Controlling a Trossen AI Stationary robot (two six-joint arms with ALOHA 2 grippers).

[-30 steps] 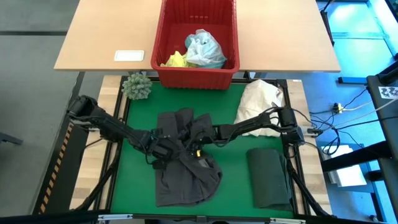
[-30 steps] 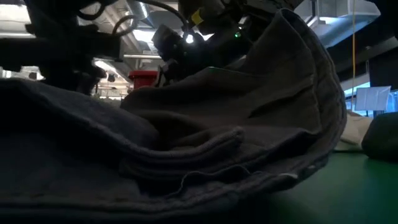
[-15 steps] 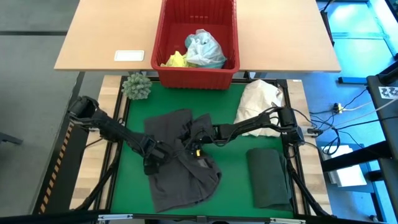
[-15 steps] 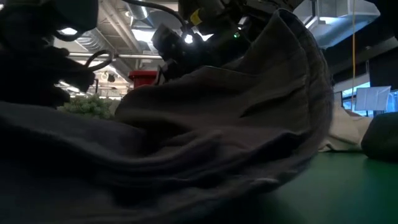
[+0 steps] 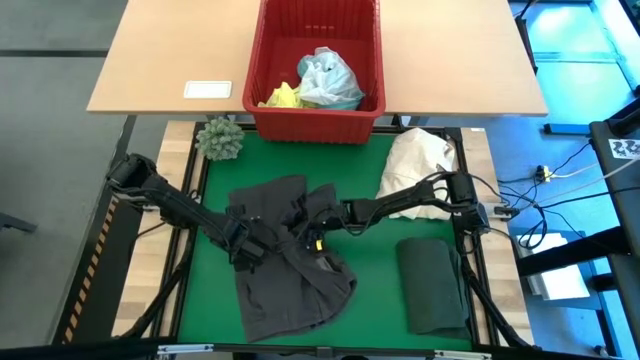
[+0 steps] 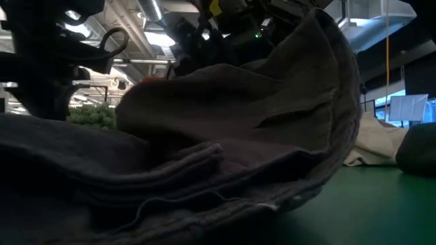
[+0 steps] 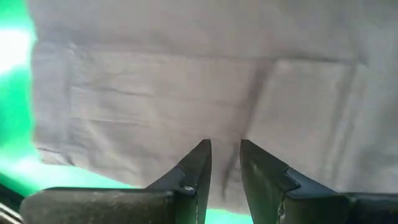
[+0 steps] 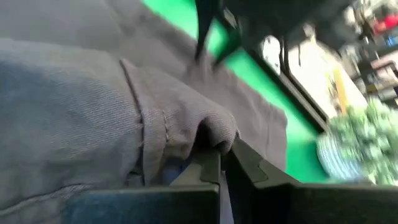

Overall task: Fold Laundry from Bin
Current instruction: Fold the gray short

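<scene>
A light wooden table [image 5: 170, 60] stands over grey floor [image 5: 50, 150], with ceiling lights [image 6: 153, 10] glowing beyond.

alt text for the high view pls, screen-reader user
Both robot arms meet over a grey garment spread on the green mat; the left hand is part open above it and the right hand pinches its cloth. Behind sits a red bin with more laundry; a folded dark garment lies at right.
</scene>
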